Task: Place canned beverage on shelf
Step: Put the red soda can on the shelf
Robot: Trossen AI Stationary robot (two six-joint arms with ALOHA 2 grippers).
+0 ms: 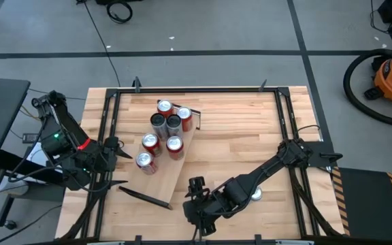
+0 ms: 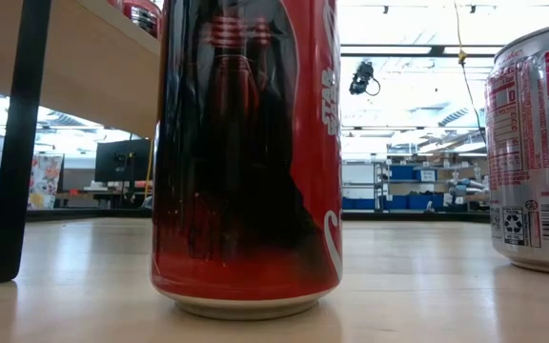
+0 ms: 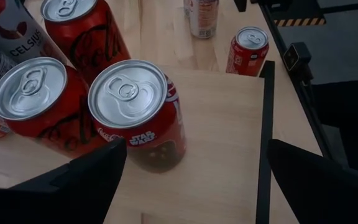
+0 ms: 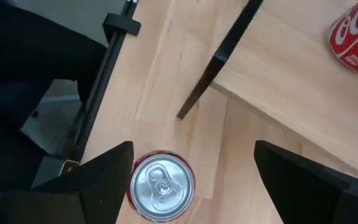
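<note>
The shelf [image 1: 160, 167], a pale plank on dark end bars [image 2: 17, 143], lies slantwise on the table's left half and carries several cans [image 1: 165, 126]. A red Star Wars can [image 3: 138, 112] stands at its near end. My left gripper [image 1: 116, 162] hovers open just left of that can. A red can [image 4: 162, 186] stands upright on the tabletop near the front edge. My right gripper [image 4: 191, 180] hangs open above this can, one finger on either side of it and clear of it. In the high view the arm hides the can.
A second can [image 1: 256, 195] with a white label [image 2: 541, 143] stands on the table right of the right gripper. A black frame [image 1: 288, 129] runs around the tabletop. The shelf's near end bar [image 4: 219, 59] lies to the left of the can under the right gripper.
</note>
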